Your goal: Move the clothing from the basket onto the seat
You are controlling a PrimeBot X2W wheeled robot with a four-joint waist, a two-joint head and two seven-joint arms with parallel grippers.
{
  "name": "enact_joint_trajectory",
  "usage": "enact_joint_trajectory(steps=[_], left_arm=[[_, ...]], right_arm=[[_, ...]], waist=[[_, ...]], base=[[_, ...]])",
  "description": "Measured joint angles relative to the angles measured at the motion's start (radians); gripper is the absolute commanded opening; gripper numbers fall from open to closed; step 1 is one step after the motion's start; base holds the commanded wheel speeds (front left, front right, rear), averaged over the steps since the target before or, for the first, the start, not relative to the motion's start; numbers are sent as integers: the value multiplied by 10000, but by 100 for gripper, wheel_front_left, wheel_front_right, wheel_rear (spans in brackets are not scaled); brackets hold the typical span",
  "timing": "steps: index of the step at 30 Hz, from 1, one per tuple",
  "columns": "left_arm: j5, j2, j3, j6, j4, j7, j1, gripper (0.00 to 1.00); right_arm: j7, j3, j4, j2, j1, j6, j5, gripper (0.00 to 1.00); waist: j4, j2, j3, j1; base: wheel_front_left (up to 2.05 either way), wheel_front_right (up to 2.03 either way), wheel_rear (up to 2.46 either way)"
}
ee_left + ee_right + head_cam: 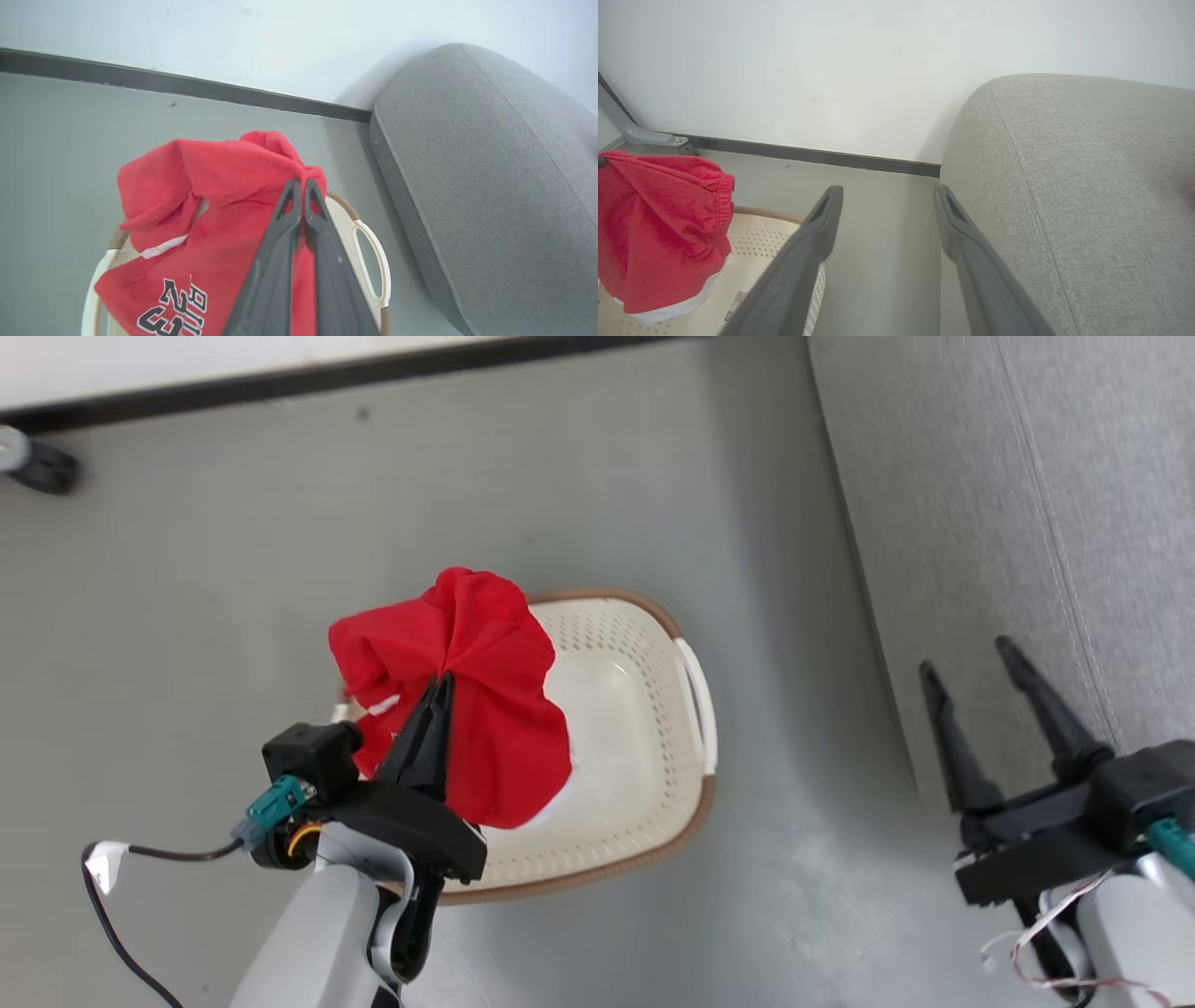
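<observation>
A bright red garment (467, 700) hangs bunched from my left gripper (442, 683), which is shut on its fabric above the cream basket (644, 728). From the left wrist the same clothing (205, 200) drapes around the closed fingers (280, 242), a black-and-white number print at its lower edge, with the basket (371, 261) below. My right gripper (971, 658) stands open and empty beside the edge of the grey seat (1027, 523). Its fingers (803, 252) point between the basket (761, 233) and the seat (1064, 186); the red clothing (658, 224) hangs at the left.
Grey floor (233, 569) surrounds the basket, ending at a dark skirting board (327, 378) below a white wall. A dark caster foot (42, 467) sits at the far left. A paper label (735, 301) lies on the basket floor. A black cable (140, 859) trails from my left wrist.
</observation>
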Motion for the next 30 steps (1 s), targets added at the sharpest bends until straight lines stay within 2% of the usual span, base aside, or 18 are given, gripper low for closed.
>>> enact_joint_trajectory(steps=[11, 23, 30], left_arm=[[-119, -8, -171, -92, -504, -140, 704, 0], [8, 58, -874, -182, -2199, 61, 1266, 0], [6, 407, -1166, -188, -2897, 460, 1638, 0]], right_arm=[[0, 1517, 244, 244, 410, 0, 15, 100], [0, 3312, 153, 382, 183, 0, 196, 100], [0, 4224, 407, 267, -329, 0, 313, 100]], waist=[[802, -2, -1562, -1], [1581, -1, -2889, -1], [1782, -2, -3329, 0]], base=[[0, 0, 0], [0, 0, 0], [0, 0, 0]])
